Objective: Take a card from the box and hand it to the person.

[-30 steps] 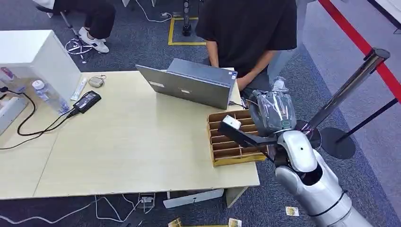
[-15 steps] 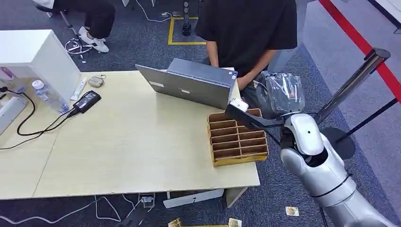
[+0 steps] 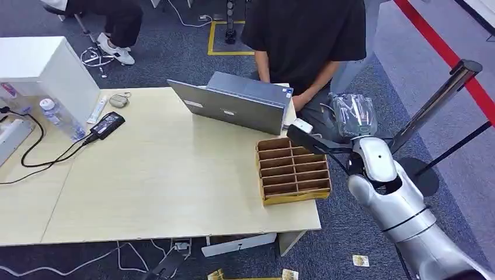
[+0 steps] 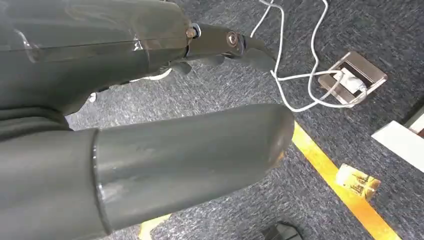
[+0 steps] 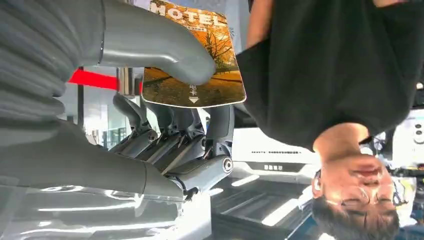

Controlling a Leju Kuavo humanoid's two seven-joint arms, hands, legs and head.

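Reaching past the far corner of the cardboard box [image 3: 293, 170], the right hand [image 3: 309, 140] is raised toward the person [image 3: 306, 41] in a black shirt. An orange card [image 5: 195, 65] is pinched under its thumb. The left hand [image 4: 150, 125] hangs over dark carpet, open and empty.

i see the card [image 5: 195, 65] printed with an orange autumn scene and white "hotel" lettering, under a grey thumb of the right hand [image 5: 165, 115] with darker fingers. the box [image 3: 293, 170] is brown cardboard on a pale wood table [image 3: 146, 175]. the person [image 3: 309, 35] wears a black shirt. the laptop [image 3: 233, 105] is grey, the carpet dark blue-grey with yellow tape [image 3: 225, 52] far off.
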